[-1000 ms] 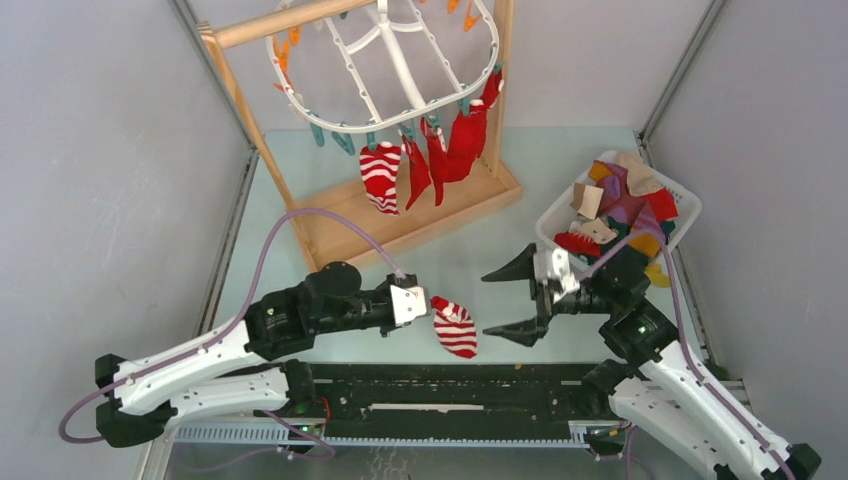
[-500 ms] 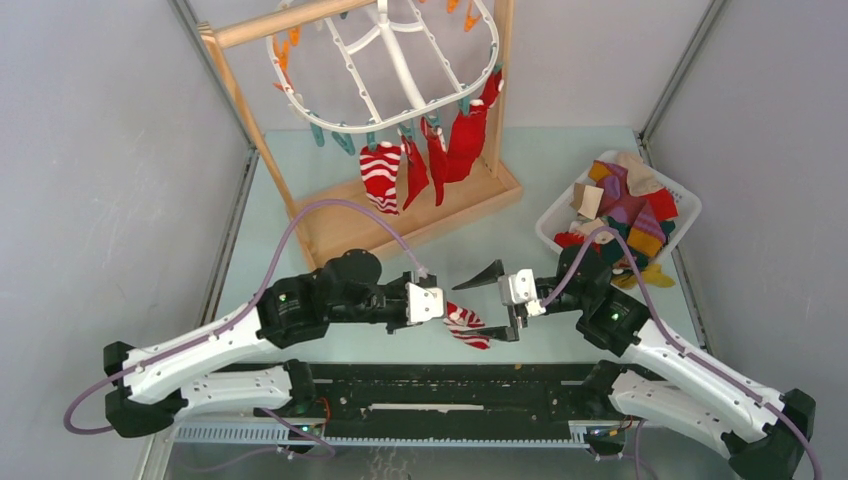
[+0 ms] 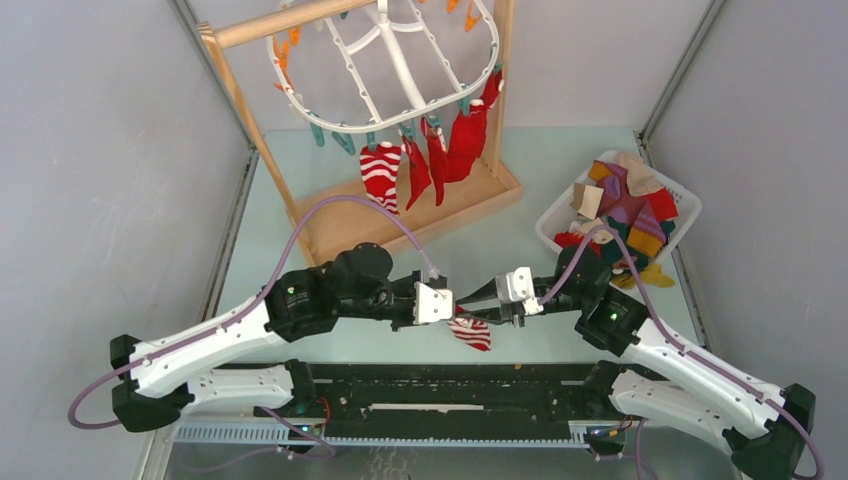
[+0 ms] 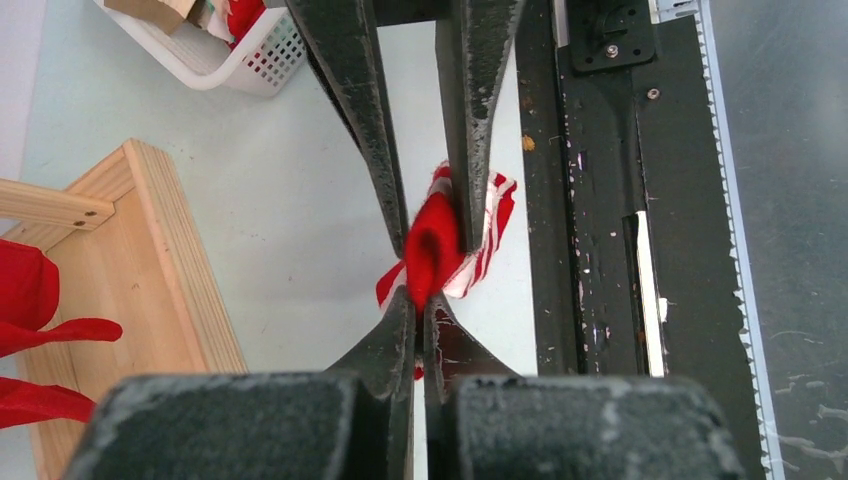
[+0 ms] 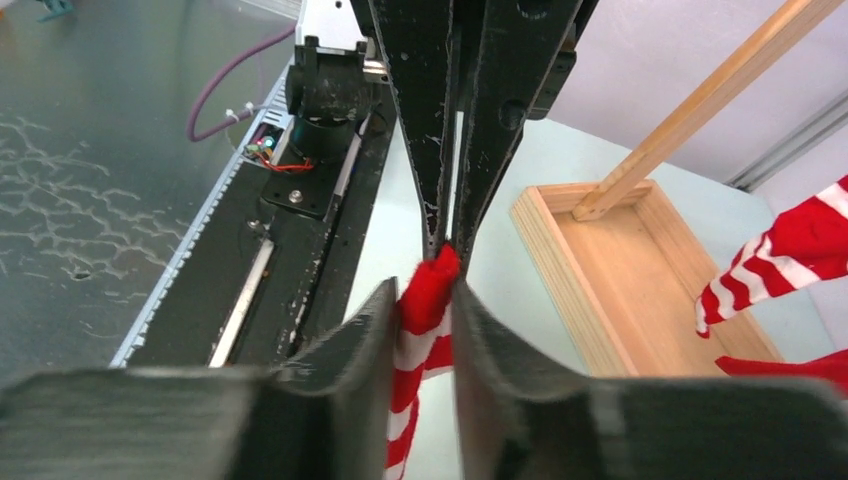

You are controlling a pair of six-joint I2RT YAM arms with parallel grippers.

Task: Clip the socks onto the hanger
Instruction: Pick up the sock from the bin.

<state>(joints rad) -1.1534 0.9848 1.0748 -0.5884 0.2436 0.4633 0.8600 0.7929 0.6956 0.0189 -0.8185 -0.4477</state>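
A red-and-white striped sock [image 3: 470,332] hangs between my two grippers above the table's near edge. My left gripper [image 3: 446,303] is shut on its red end [image 4: 428,250], the fingertips pinched tight together. From the opposite side my right gripper [image 3: 482,306] is closing on the same sock [image 5: 424,300], its fingers [image 5: 378,318] on both sides of the fabric. The white oval hanger [image 3: 398,62] hangs on the wooden stand at the back. Another striped sock [image 3: 380,176] and red socks [image 3: 462,140] are clipped to its front rim.
The wooden stand's tray base [image 3: 400,228] sits behind the grippers. At the right stands a white basket [image 3: 556,218] heaped with several mixed socks [image 3: 628,198]. The black rail [image 3: 440,385] of the arm bases runs just below the held sock.
My right gripper moved a little left to the striped sock and began closing its wide-open jaws on it. The left gripper shifted slightly right, holding the sock throughout.
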